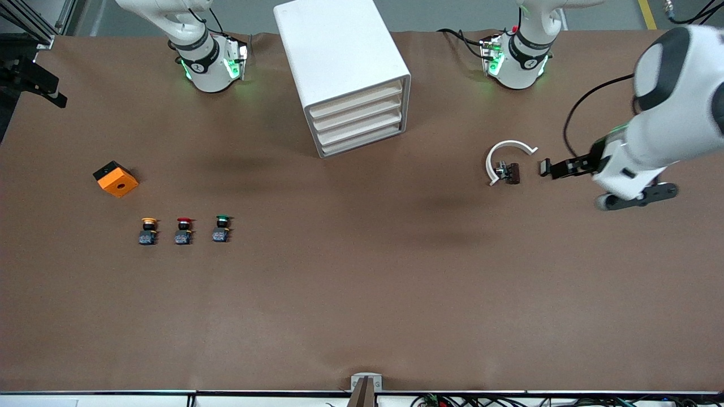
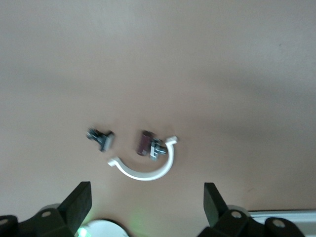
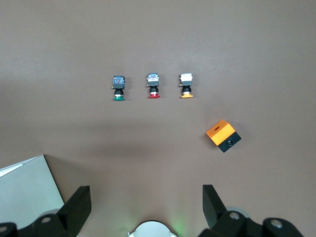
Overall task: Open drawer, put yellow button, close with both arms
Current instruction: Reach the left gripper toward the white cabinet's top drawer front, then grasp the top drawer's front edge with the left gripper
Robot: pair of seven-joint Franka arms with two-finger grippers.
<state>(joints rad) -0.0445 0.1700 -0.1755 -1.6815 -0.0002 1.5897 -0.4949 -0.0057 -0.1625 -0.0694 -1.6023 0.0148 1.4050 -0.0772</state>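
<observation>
The white cabinet (image 1: 339,56) stands between the two arm bases, and its topmost drawer (image 1: 356,96) is closed flush like the three below it. The yellow button (image 1: 148,230) (image 3: 186,85) lies on its side on the table toward the right arm's end, at the outer end of a row of three. My right gripper (image 3: 146,193) hangs open and empty high over the table near its base; it is at the left edge of the front view. My left gripper (image 2: 146,190) is open and empty, high over the table at the left arm's (image 1: 667,107) end.
A red button (image 1: 183,230) and a green button (image 1: 222,228) lie beside the yellow one. An orange block (image 1: 116,178) lies farther from the camera than the row. Under the left gripper lie a white curved clip (image 1: 506,155), a brown part (image 1: 512,172) and a small dark part (image 1: 544,167).
</observation>
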